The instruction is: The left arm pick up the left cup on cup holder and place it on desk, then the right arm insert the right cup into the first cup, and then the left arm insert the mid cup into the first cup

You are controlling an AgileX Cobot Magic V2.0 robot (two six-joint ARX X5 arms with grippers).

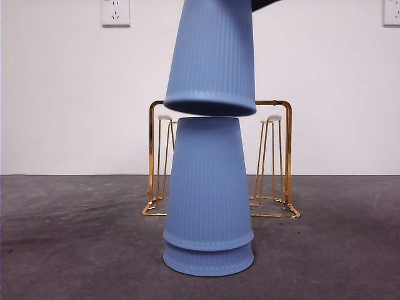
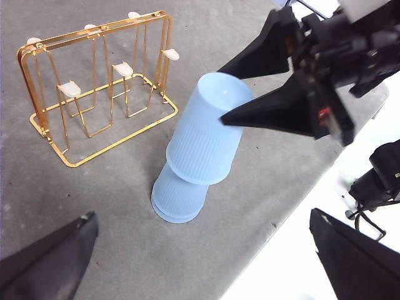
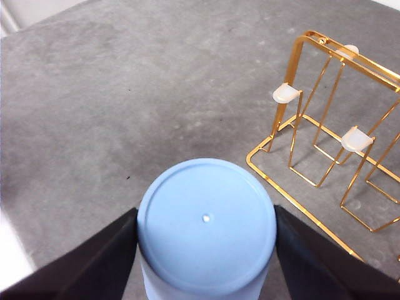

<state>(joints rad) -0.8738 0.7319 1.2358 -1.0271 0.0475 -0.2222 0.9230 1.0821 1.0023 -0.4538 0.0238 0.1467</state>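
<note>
A blue ribbed cup hangs upside down with my right gripper shut on its sides. Its rim is just above the top of a stack of two upturned blue cups standing on the desk. In the left wrist view the held cup sits tilted over the stack, with the right gripper clamped near its base. My left gripper is open and holds nothing, drawn back from the stack. The gold cup holder stands behind the stack, its pegs bare.
The cup holder has white-tipped pegs and lies a short way beyond the stack. The desk's edge runs close to the stack on the left gripper's side. Two wall sockets are on the white wall.
</note>
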